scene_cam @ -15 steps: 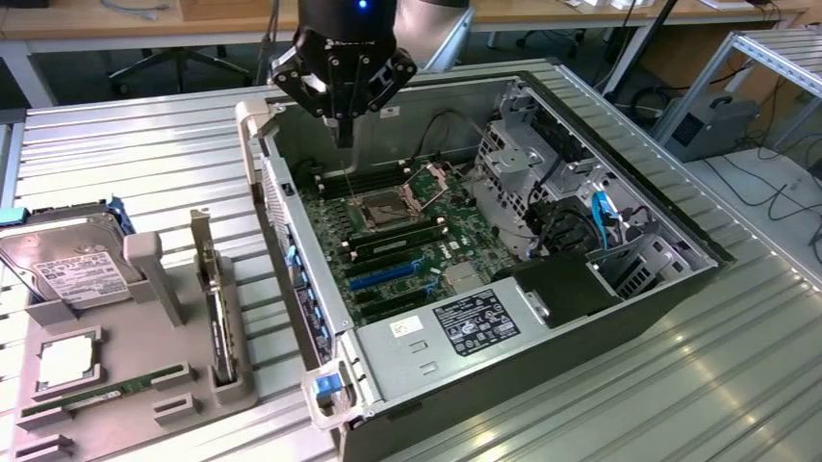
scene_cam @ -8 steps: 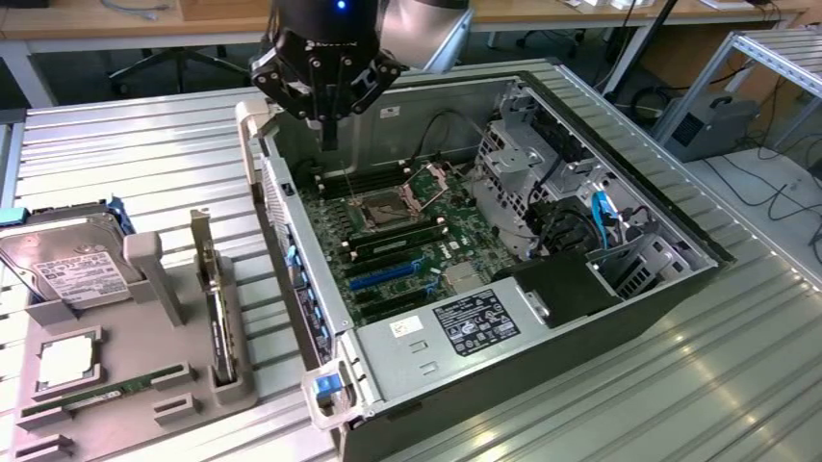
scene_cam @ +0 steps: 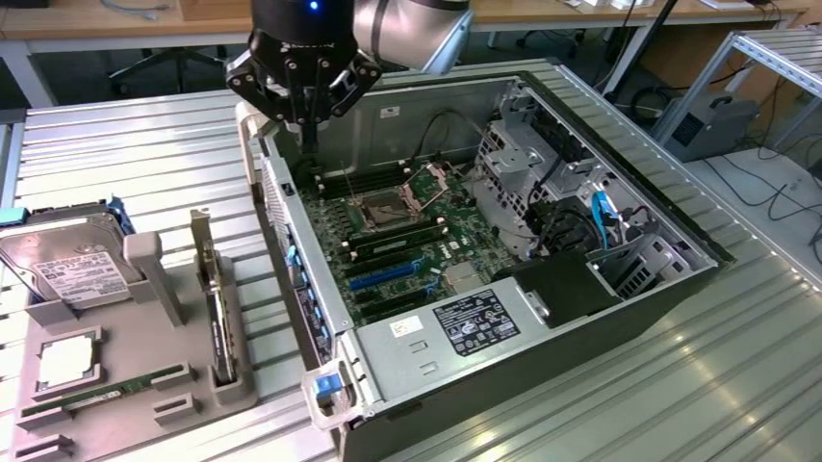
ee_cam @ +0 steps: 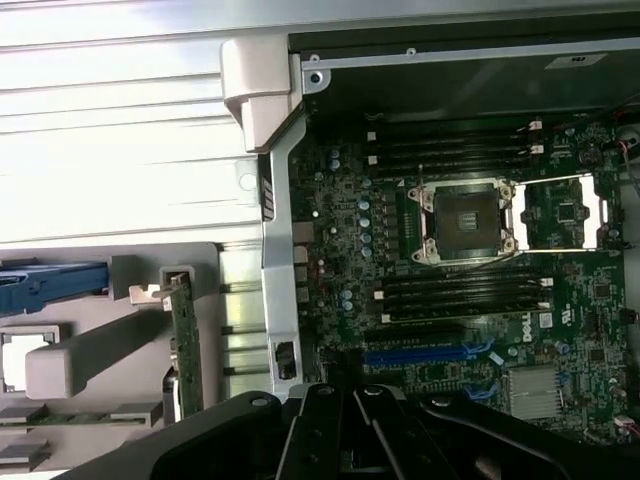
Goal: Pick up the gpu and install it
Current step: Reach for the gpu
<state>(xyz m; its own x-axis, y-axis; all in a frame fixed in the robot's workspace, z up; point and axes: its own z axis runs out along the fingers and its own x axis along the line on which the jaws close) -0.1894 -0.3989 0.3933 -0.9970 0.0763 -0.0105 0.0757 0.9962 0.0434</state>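
I count one gpu [scene_cam: 221, 322], a thin green card with a dark face and silver-tan end bracket. It stands on edge in one grey plastic holder tray [scene_cam: 141, 428] beside one open black computer case [scene_cam: 540, 404]. My one black gripper [scene_cam: 308, 144], pinched together and empty, hangs above the case's tray-side wall.

In the exterior view we are looking down from high up and off to one side. We are standing far enough back to be seeing the whole open computer [scene_cam: 514, 241], the gray holder [scene_cam: 129, 428] at the exterior view's left, and the metal table [scene_cam: 129, 154]. In the wrist view we are riding on the arm [scene_cam: 411, 29] and looking straight down past the gripper [ee_cam: 345, 420], much nearer. Both views are sharing the board [scene_cam: 424, 245], its square socket [scene_cam: 385, 207], and the green card [scene_cam: 221, 327] standing in the holder.
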